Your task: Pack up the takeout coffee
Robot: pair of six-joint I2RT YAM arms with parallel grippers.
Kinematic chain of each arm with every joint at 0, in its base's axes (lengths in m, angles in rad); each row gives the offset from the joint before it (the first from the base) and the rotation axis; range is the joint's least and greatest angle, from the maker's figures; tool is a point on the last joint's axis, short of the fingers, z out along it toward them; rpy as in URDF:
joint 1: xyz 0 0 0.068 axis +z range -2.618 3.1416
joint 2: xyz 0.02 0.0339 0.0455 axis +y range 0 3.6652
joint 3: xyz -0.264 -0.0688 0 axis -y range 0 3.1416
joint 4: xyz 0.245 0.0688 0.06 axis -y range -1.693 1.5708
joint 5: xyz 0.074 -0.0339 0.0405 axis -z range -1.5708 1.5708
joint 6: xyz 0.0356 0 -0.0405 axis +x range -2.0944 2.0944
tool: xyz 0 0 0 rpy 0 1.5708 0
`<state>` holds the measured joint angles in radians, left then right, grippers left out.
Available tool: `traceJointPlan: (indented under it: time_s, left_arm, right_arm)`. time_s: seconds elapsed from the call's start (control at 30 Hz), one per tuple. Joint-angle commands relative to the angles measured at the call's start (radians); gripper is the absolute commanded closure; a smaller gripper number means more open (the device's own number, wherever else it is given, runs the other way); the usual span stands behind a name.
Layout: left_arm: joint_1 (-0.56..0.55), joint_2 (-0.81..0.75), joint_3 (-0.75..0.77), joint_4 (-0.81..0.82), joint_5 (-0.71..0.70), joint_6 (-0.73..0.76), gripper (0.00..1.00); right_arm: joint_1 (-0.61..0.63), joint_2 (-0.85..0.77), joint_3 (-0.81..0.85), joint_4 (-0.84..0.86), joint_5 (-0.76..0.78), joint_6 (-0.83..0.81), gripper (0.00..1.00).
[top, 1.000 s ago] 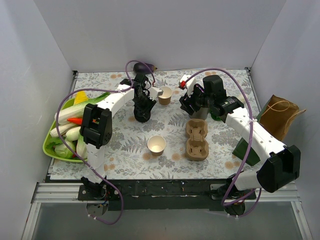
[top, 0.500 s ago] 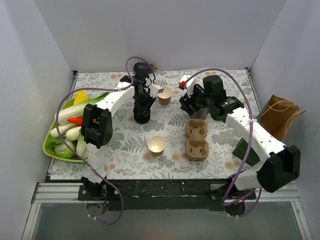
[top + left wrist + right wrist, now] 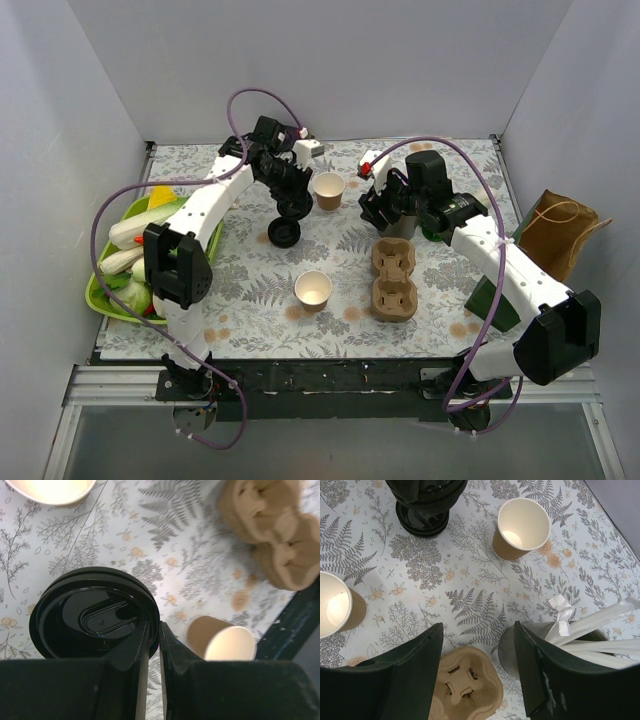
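The takeout coffee is out of view: no cup here has a lid. Two tan paper cups stand uncovered, one at the back and one nearer the front. My left gripper hangs just above the stack of black lids. It is shut on the rim of one black lid. My right gripper stands open and empty by the far end of a brown pulp cup carrier.
The carrier has two joined hollows, one in front of the other. A grey holder of wrapped white straws stands by my right finger. A green tray of vegetables sits at the left edge, a brown paper bag at the right.
My left gripper closed on a lid at the stack and has risen off it, the arm swinging back. The right arm has not moved.
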<state>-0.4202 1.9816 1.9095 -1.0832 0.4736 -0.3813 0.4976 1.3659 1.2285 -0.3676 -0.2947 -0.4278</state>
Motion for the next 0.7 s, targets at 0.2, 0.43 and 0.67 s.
traceJointPlan:
  time_s: [0.2, 0.43, 0.67]
  left_arm:
    - [-0.023, -0.122, -0.174, 0.135, -0.1, -0.028, 1.0]
    - [-0.042, -0.09, -0.261, 0.221, -0.204, -0.022, 0.9]
    - [-0.042, -0.078, -0.242, 0.21, -0.207, -0.021, 1.0]
  right_arm:
    - [-0.004, -0.008, -0.014, 0.025, -0.032, 0.029, 0.34]
    - [-0.004, -0.019, -0.029, 0.035, -0.043, 0.041, 0.34]
    - [-0.004, -0.036, -0.069, 0.064, -0.047, 0.044, 0.34]
